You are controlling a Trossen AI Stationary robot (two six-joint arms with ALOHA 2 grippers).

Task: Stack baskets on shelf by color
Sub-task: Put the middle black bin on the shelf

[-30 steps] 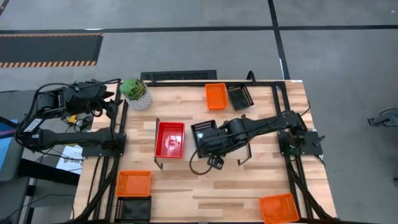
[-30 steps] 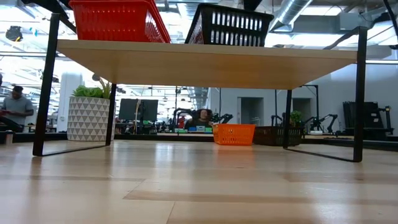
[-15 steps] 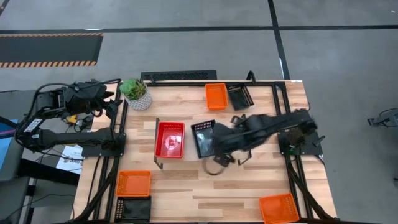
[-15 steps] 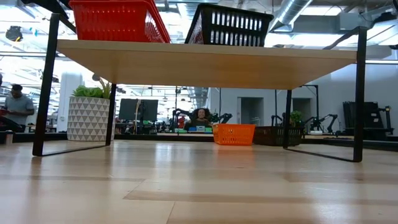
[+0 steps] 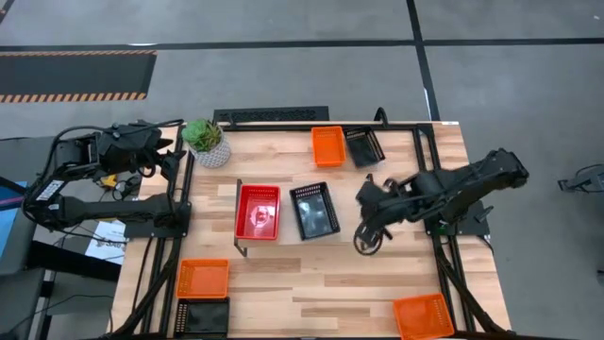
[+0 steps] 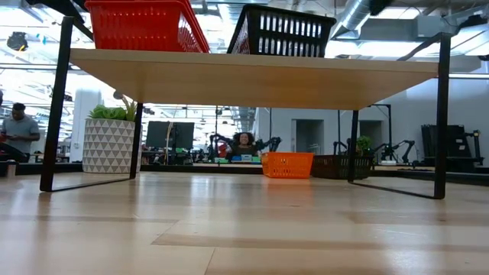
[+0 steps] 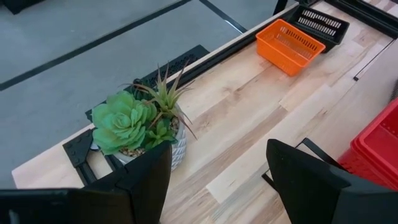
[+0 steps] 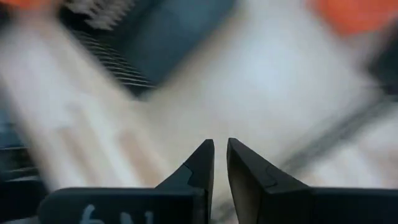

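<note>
Baskets likely light, stiff, springy mesh, best pinched by a rim wall; right claw (image 8: 220,163) nearly closed, empty, beside black basket (image 5: 315,211) on shelf (image 6: 252,76); left claw (image 7: 217,180) open, empty, at tabletop's far-left corner.

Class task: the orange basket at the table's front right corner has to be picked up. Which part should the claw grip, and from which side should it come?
Probably a rim wall of the orange basket, approached from above. It sits upright and open-topped, so one finger can drop inside and one outside a thin mesh wall. The right claw is the nearer one, with its fingers almost shut.
</note>
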